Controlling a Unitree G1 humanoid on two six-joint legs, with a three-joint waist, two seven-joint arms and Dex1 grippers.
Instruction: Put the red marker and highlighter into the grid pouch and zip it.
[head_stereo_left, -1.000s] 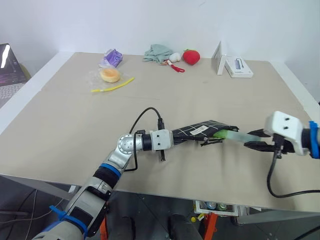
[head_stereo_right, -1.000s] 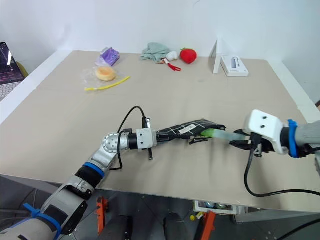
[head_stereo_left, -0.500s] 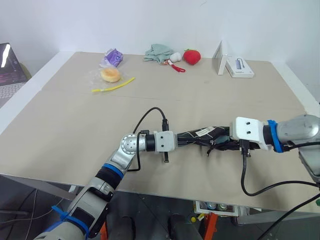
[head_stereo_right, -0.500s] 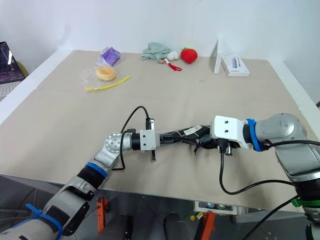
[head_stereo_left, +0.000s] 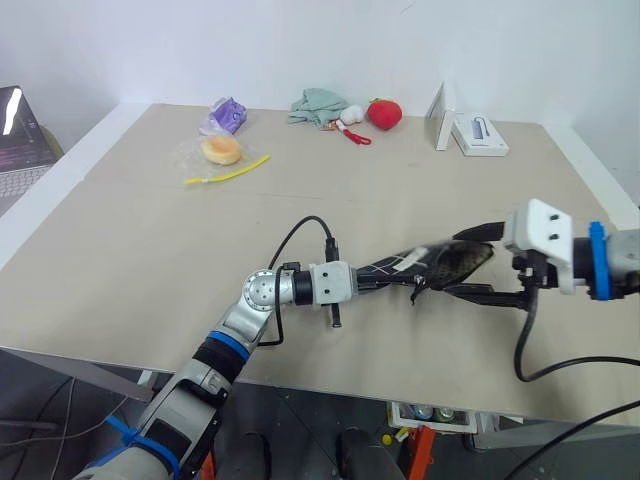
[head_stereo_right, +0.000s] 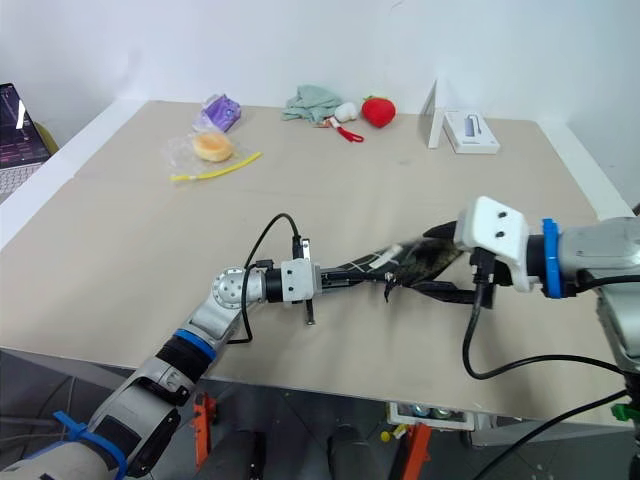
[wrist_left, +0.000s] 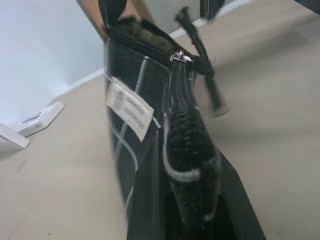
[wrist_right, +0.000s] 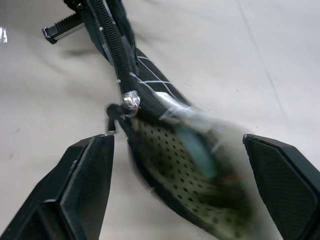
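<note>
Back comes the right gripper (head_stereo_left: 478, 262) from the pouch (head_stereo_left: 425, 262) — a second ago it was out to the side with the highlighter poking into the pouch's mouth, half a second ago it was pressed right up against that mouth, and now it sits just off the open end with its fingers spread wide, one above the mouth and one below, holding nothing. And the highlighter (wrist_right: 196, 150) has gone in: from the right wrist view a pale green blur lies inside the pouch against the dotted lining, with a hint of red deeper in that I can't make out.

Left gripper (head_stereo_left: 362, 281) hasn't budged; its fingers are clamped together on the closed end of the pouch, holding it off the table (head_stereo_left: 150, 250) and pointing toward the right gripper. The pouch's mouth gapes open, zipper pull (wrist_right: 129, 102) hanging at the near corner of the opening, white label (wrist_left: 129, 106) showing on its side.

Well beyond the pouch, along the table's far edge, the bun in its wrapper (head_stereo_left: 220, 149), the yellow strip (head_stereo_left: 226, 174) and the strawberry plush (head_stereo_left: 382, 113) sit as before.
</note>
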